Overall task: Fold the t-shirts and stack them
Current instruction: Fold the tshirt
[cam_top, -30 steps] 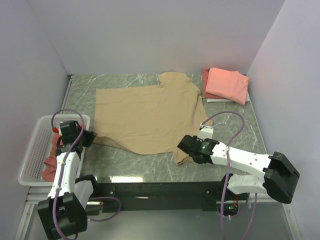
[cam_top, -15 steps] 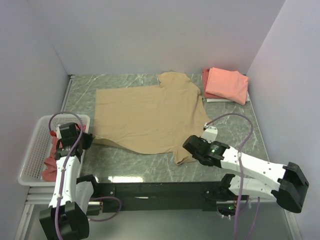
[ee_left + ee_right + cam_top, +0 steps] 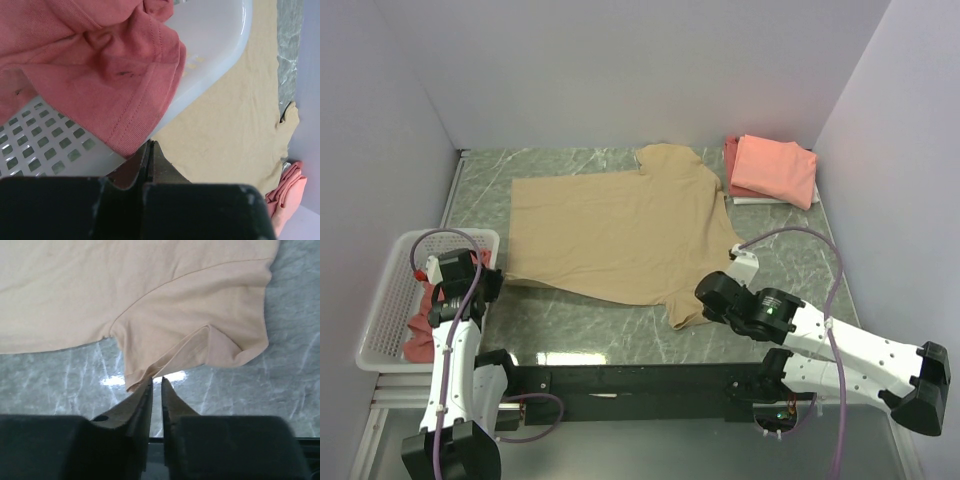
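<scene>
A tan t-shirt (image 3: pixel 615 230) lies spread flat on the green marble table, one sleeve (image 3: pixel 685 315) bunched at its near right corner. My right gripper (image 3: pixel 704 299) hovers just off that sleeve. In the right wrist view its jaws (image 3: pixel 156 380) stand a narrow slit apart and empty, with the sleeve hem (image 3: pixel 150 372) at their tips. My left gripper (image 3: pixel 488 281) is by the basket's right rim, at the shirt's near left corner. In the left wrist view it (image 3: pixel 151 144) is shut with that corner pinched at the jaw tips. The tan shirt (image 3: pixel 225 115) lies beyond it.
A white perforated basket (image 3: pixel 382 300) at the left edge holds a crumpled red t-shirt (image 3: pixel 418 328), which also shows in the left wrist view (image 3: pixel 90 65). A stack of folded salmon shirts (image 3: pixel 775 168) sits at the back right. White walls close in the table.
My right arm has risen a little, off the sleeve. My left gripper has moved slightly back toward the basket. The tan shirt's near left corner is still held up off the table.
</scene>
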